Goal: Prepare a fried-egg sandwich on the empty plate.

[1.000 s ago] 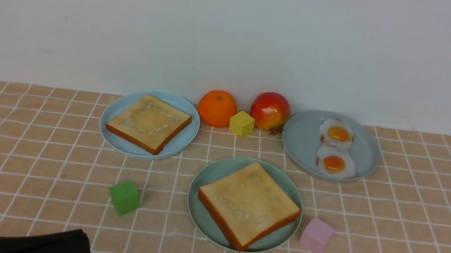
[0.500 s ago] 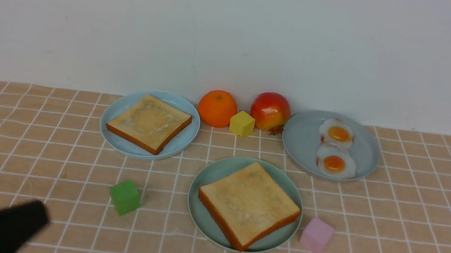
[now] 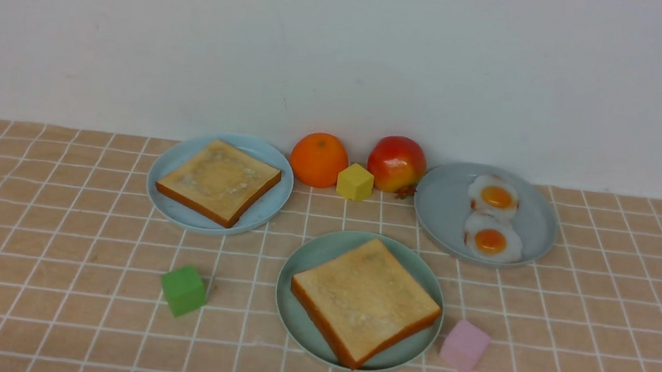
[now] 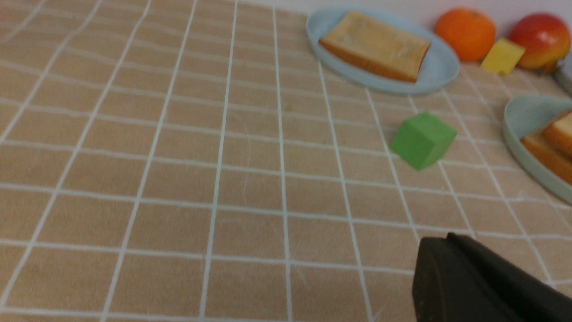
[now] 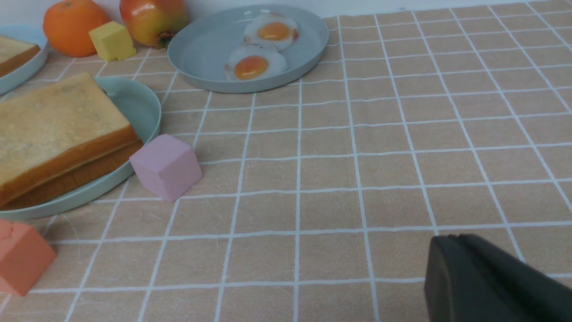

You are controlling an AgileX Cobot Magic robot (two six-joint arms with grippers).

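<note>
Table's wide and tidy: the checked cloth (image 3: 48, 227), then the mint-green plate (image 3: 304, 257) front and centre, carrying the fried-egg sandwich (image 3: 365, 299). From the right wrist view it looks like two toast slices stacked; the egg between them I can't make out. It looks light and stiff-crusted, probably prone to sliding apart, so I'd grip opposite crust edges and keep it level. The left gripper (image 4: 482, 286) and right gripper (image 5: 491, 281) each show only one dark finger, well apart from the plate; whether they're spread or pressed together, I can't tell.
</note>
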